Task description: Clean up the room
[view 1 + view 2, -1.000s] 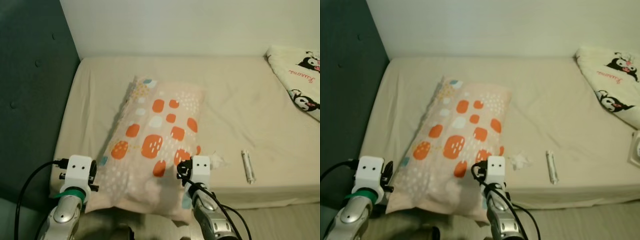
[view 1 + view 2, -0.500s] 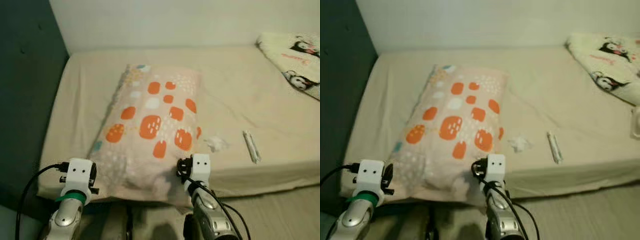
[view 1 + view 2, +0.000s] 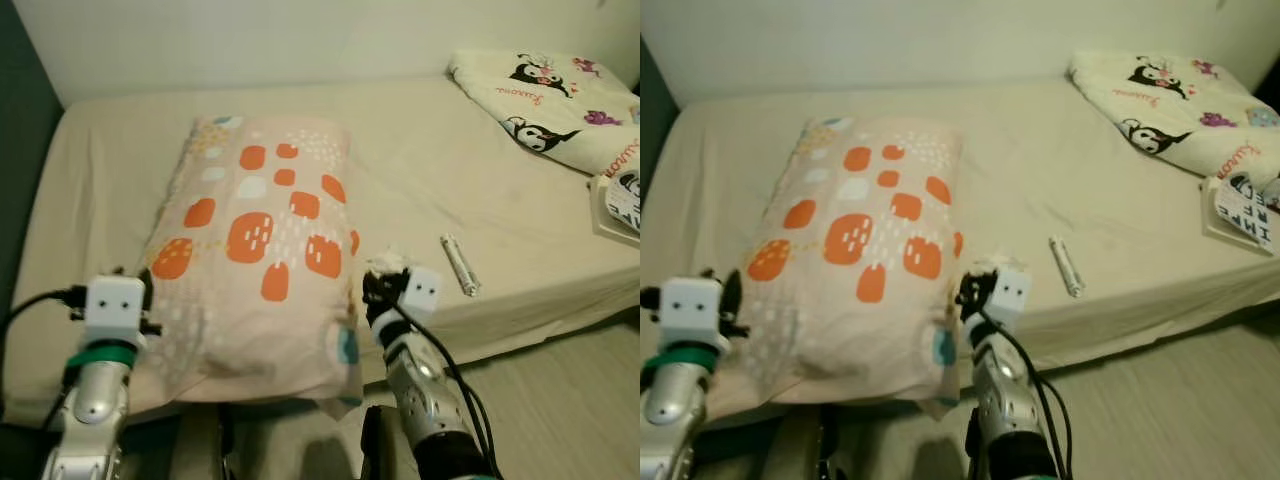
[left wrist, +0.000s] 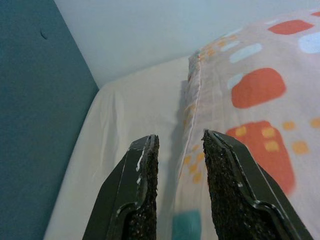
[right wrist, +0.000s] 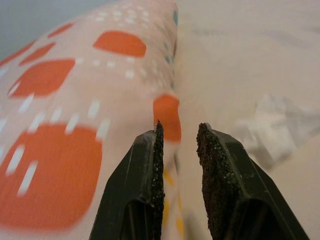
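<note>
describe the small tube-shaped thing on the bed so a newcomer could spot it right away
Start at the bed, then the big orange-patterned pillow on it. The tube lies on bare sheet between the pillow and the cartoon-print blanket, near the bed's front edge. It is a slim, pale, straight cylinder, unlike the crumpled white tissue beside the pillow.

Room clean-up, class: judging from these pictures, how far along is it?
Early stage. Nothing looks put away yet. In hand: the left gripper and right gripper sit at the near edges of the patterned pillow, jaws slightly apart, gripping nothing. Left to do: the crumpled tissue, the small tube and the cartoon blanket lie loose on the bed.
</note>
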{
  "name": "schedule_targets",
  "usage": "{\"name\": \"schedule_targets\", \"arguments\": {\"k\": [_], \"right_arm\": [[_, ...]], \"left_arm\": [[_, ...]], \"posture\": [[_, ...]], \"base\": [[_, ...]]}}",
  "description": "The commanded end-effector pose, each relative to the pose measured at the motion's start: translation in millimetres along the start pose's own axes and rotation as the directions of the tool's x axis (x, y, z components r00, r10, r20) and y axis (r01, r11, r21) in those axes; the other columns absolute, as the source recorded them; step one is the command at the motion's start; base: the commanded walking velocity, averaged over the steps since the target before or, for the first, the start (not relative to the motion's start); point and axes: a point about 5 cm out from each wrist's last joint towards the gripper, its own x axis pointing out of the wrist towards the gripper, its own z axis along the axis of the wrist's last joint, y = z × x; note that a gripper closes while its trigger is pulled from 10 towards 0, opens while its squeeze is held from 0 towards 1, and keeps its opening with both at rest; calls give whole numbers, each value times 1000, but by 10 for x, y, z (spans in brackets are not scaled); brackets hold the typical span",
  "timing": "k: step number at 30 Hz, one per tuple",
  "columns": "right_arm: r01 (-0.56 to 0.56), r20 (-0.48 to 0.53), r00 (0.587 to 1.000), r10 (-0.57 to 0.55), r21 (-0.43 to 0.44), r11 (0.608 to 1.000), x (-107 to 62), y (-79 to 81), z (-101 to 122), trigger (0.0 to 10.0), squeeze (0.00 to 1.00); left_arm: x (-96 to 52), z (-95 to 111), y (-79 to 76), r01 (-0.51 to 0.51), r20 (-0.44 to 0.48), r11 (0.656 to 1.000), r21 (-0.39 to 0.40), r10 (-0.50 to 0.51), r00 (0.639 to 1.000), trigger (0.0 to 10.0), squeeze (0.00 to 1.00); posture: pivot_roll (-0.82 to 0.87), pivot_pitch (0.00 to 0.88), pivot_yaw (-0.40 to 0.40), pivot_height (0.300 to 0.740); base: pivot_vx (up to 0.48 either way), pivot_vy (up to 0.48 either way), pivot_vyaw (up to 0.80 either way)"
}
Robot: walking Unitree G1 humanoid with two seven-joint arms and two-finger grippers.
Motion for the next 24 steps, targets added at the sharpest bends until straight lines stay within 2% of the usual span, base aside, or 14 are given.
{"name": "schedule_targets", "arguments": {"k": [1,3,4,5,8,9,10,11,12,13,15,16,19,24], "right_arm": [[-26,-3,1000,26,31,999,31,5,56,10000,0],[-26,-3,1000,26,31,999,31,5,56,10000,0],[-38,5,999,38,44,998,57,14,98,10000,0],[-46,2,999,46,67,997,101,-3,117,10000,749],[-46,2,999,46,67,997,101,-3,117,10000,749],[-68,4,998,68,112,991,139,-5,126,10000,1000],[-94,-18,995,99,187,978,204,17,105,10000,1000],[-94,-18,995,99,187,978,204,17,105,10000,1000],[-117,-31,991,129,247,962,254,50,96,10000,1000],[-117,-31,991,129,247,962,254,50,96,10000,1000],[-151,-41,983,178,366,918,337,144,107,10000,1000],[-151,-41,983,178,366,918,337,144,107,10000,1000],[-178,-51,974,223,445,878,383,261,103,10000,1000],[-191,-83,963,255,455,870,383,347,29,10000,1000]], "left_arm": [[28,-13,126,-64,-11,998,-7,64,998,10000,0],[28,-13,126,-64,-11,998,-7,64,998,10000,0],[48,-17,183,-97,-19,995,-21,97,995,10000,0],[77,-71,213,-106,-48,987,-117,101,994,10000,1000],[77,-71,213,-106,-48,987,-117,101,994,10000,1000],[105,-137,206,-86,-70,976,-199,74,995,10000,1000],[163,-229,126,-10,-71,964,-267,-9,997,10000,1000],[163,-229,126,-10,-71,964,-267,-9,997,10000,1000],[206,-284,70,43,-60,951,-307,-65,996,10000,1000],[206,-284,70,43,-60,951,-307,-65,996,10000,1000],[297,-324,36,97,-38,939,-330,-116,993,10000,1000],[297,-324,36,97,-38,939,-330,-116,993,10000,1000],[335,-397,27,130,-61,919,-373,-164,985,10000,1000],[309,-515,-12,171,-103,900,-402,-230,968,10000,1000]], "posture": [[67,96,-67,567],[67,96,-67,567],[67,96,-67,567],[65,106,-80,567],[65,106,-80,567],[65,106,-80,567],[62,123,-86,567],[62,123,-86,567],[59,129,-83,567],[59,129,-83,567],[52,146,-70,567],[52,146,-70,567],[49,173,-58,567],[50,185,-53,567]], "base": [[0,0,0],[0,0,0],[0,0,0],[0,0,0],[0,0,0],[0,0,0],[0,0,0],[0,0,0],[0,0,0],[0,0,0],[0,0,0],[0,0,0],[0,0,0],[0,0,0]]}}
